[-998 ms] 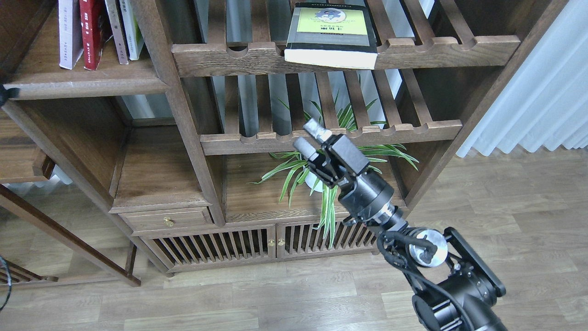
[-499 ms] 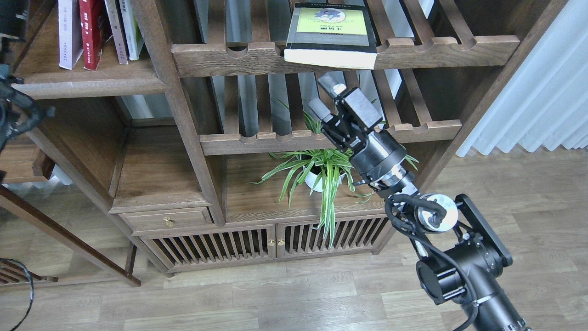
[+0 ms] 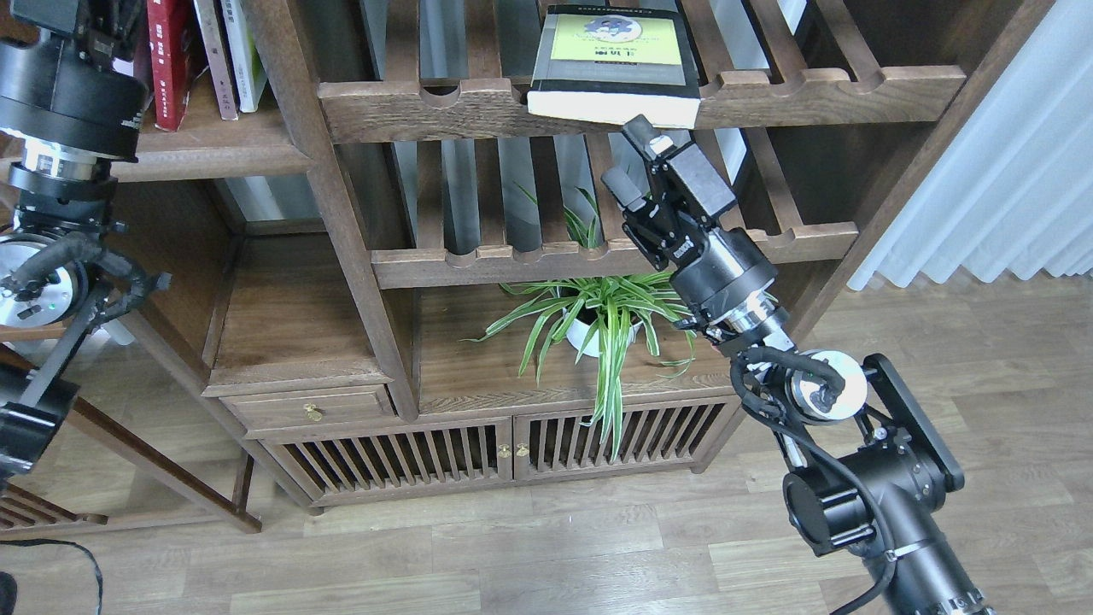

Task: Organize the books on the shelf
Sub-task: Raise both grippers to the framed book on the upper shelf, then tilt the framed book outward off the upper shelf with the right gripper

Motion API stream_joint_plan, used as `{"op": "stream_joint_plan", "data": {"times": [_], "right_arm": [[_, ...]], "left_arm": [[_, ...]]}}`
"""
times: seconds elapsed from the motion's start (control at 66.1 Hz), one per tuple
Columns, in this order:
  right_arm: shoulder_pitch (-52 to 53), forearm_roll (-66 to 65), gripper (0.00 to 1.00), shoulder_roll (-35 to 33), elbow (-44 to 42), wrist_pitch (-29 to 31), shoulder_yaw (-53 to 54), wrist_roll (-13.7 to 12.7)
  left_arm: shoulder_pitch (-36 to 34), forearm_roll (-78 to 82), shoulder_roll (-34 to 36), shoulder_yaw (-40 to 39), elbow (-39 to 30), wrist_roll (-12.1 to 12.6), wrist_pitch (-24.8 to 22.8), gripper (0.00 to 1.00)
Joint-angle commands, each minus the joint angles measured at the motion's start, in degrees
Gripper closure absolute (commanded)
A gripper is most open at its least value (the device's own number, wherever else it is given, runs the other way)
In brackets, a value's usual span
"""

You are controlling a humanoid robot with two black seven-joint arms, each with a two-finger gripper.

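Books fill the top of the frame: a black book with a yellow-green cover lies flat on the slatted rack at upper centre, overhanging its front rail. Just below it, the right gripper points upward, fingers apart and empty. At upper left, the left gripper is cropped against the red book standing on the plank shelf; whether its fingers are open or closed cannot be told.

Black book, yellow-green cover panel
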Motion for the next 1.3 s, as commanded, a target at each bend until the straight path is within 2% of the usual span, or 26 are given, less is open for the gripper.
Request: {"op": "stream_joint_plan", "data": {"times": [0.0, 0.423, 0.575, 1.013, 1.165, 1.286], "right_arm": [[0.0, 0.0, 0.05, 0.0, 0.0, 0.0, 0.0, 0.0], [0.8, -0.1, 0.06, 0.0, -1.1, -0.9, 1.8, 0.3], [2.0, 0.0, 0.06, 0.0, -1.3, -3.5, 2.5, 0.3], [7.0, 0.0, 0.06, 0.0, -1.4, -9.1, 3.2, 0.6], [7.8, -0.4, 0.08, 0.0, -1.4, -12.0, 3.4, 1.8], [8.0, -0.4, 0.14, 0.0, -1.3, -12.7, 3.6, 2.0]], "left_arm": [[-0.1, 0.0, -1.6, 0.7, -0.1, 0.1, 0.0, 0.01], [3.3, 0.4, -3.1, 9.1, 0.0, 0.2, 0.0, 0.01], [7.5, 0.5, -3.8, 9.8, 0.0, 0.4, 0.0, 0.01], [12.1, 1.3, -5.4, 14.5, 0.0, 0.5, 0.0, 0.01], [13.5, 1.8, -5.6, 15.6, 0.0, 0.5, 0.0, 0.01], [14.8, 1.9, -6.0, 15.9, 0.0, 0.5, 0.0, 0.01]]}}
